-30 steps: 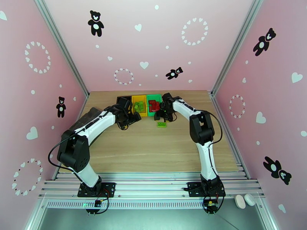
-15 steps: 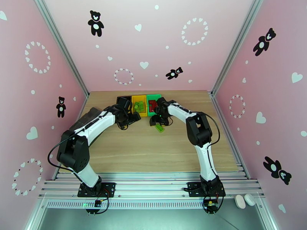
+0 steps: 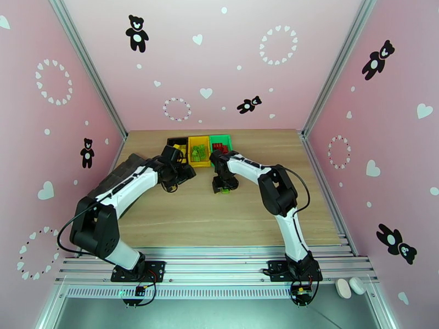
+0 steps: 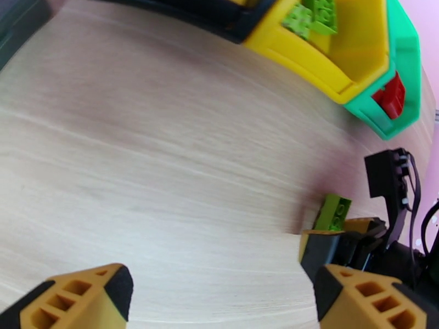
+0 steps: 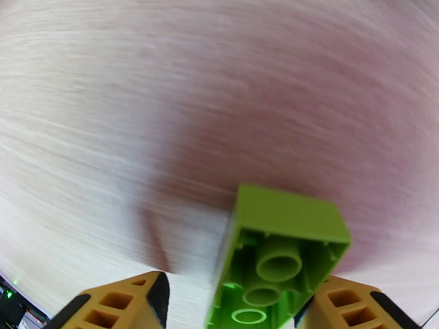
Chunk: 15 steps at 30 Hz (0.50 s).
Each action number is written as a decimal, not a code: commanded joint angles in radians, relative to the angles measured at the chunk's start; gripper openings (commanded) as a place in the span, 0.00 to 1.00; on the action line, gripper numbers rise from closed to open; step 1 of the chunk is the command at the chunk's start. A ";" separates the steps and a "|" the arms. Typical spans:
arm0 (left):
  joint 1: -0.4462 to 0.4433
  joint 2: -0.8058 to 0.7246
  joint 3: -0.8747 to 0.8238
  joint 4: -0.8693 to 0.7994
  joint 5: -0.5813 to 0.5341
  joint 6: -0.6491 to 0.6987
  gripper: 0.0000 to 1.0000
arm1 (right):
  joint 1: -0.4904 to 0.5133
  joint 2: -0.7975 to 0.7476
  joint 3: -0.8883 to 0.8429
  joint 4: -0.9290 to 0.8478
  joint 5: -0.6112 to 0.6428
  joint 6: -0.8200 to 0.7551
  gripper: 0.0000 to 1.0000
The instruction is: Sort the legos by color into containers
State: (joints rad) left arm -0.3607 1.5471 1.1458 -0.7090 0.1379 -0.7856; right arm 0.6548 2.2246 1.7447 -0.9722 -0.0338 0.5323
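Note:
A green lego [image 5: 285,242] lies tilted on the table between my right gripper's [image 5: 236,311] fingers, its hollow underside facing the camera. It touches the right finger [image 5: 351,305], with a gap to the left one, so the jaws stand open around it. From above, the right gripper [image 3: 224,185] is just in front of the bins. The black bin [image 3: 174,141], yellow bin [image 3: 191,143] and green bin [image 3: 226,139] stand in a row. Green legos [image 4: 313,12] sit in the yellow bin [image 4: 351,61], and red legos [image 4: 390,97] in the green bin [image 4: 409,61]. My left gripper [image 4: 219,302] hangs open and empty left of the green lego [image 4: 332,212].
A dark grey tray [image 3: 123,168] lies at the table's left edge beside my left arm. Bare wooden table [image 3: 219,220] stretches in front of both grippers. Pink walls close in the back and both sides.
My right gripper came from the green bin leftward and toward the near edge, down around the green lego, and its jaws narrowed. The lego shifted left. My left arm drew back slightly.

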 commanded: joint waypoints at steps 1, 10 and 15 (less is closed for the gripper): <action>0.013 -0.042 -0.041 0.010 -0.020 -0.020 0.94 | -0.004 -0.012 0.004 -0.041 0.057 0.033 0.57; 0.014 -0.043 -0.109 0.058 0.025 -0.062 0.95 | -0.004 -0.013 0.031 -0.029 0.013 0.047 0.40; 0.014 0.001 -0.090 0.104 0.078 -0.084 0.95 | -0.004 -0.027 0.052 -0.019 -0.020 0.058 0.34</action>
State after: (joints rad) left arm -0.3546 1.5196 1.0481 -0.6548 0.1658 -0.8440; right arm 0.6498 2.2246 1.7622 -0.9775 -0.0257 0.5762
